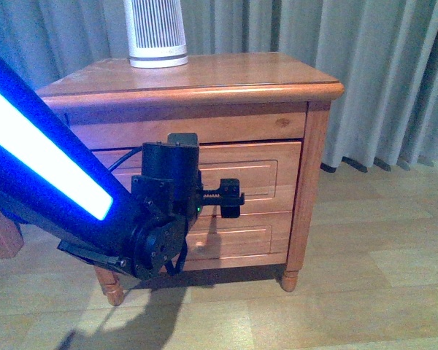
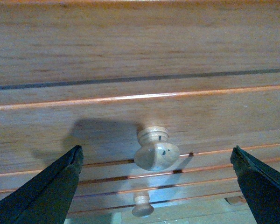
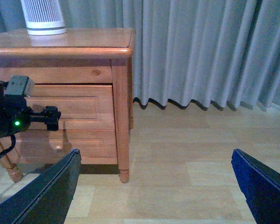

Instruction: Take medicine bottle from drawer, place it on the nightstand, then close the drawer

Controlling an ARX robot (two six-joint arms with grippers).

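The nightstand point(image 1: 204, 80) stands against the curtain, and its upper drawer point(image 1: 255, 171) looks pushed in. My left gripper point(image 1: 230, 197) is open right in front of that drawer. In the left wrist view the drawer's round pale knob point(image 2: 156, 150) sits between the two dark fingers point(image 2: 60, 182) without touching either one. My left gripper point(image 2: 156, 151) holds nothing. The lower drawer's knob point(image 2: 142, 204) shows beneath. My right gripper point(image 3: 155, 154) is open and empty over the floor, off to the nightstand's point(image 3: 84, 44) right. The medicine bottle is hidden.
A big white slatted device point(image 1: 155, 33) stands at the back of the nightstand top. Grey curtains point(image 1: 394, 73) hang behind. Pale wooden floor point(image 3: 186, 158) stretches to the right. A wooden bed-frame leg point(image 1: 4, 237) is at the far left.
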